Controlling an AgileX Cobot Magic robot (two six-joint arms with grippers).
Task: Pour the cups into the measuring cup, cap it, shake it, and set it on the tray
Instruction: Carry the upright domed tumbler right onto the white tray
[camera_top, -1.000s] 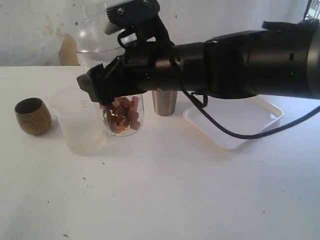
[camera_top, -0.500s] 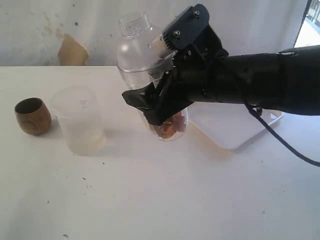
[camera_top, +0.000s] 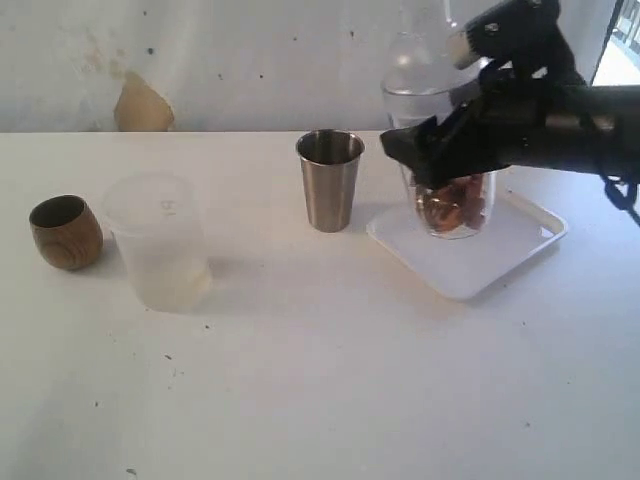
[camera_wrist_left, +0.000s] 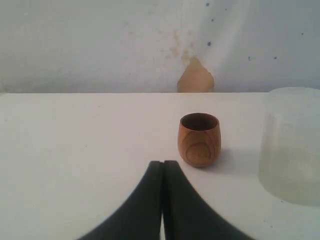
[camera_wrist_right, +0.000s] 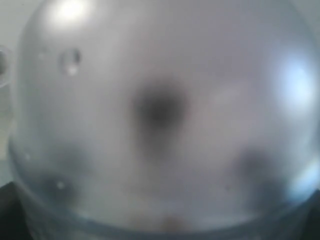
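On the right of the white table (camera_top: 320, 380), the right gripper (camera_top: 437, 158) clasps the tall clear straight-sided measuring cup (camera_top: 452, 212) around its middle. Its jaws are spread wide against the wall, and the cup stands upright over the flat white square plastic tray (camera_top: 520, 245). Whether the cup's rounded base touches the tray cannot be told. Reddish-brown pieces (camera_top: 442, 196) fill its lower part, and a clear domed cap (camera_top: 418, 68) sits on top. Only the exterior view shows this grip clearly; the right wrist view shows the cap (camera_wrist_right: 160, 110) as a blur filling the frame. Just left of the tray stands the steel tumbler (camera_top: 329, 180), and farther left are the frosted translucent plastic cup (camera_top: 158, 245) and the small round brown wooden cup (camera_top: 65, 232). The left wrist view alone shows the left gripper (camera_wrist_left: 162, 200), its black fingers pressed together on nothing, raised over the table. Before it stands the wooden cup (camera_wrist_left: 199, 139), with the frosted cup (camera_wrist_left: 292, 145) beside it.
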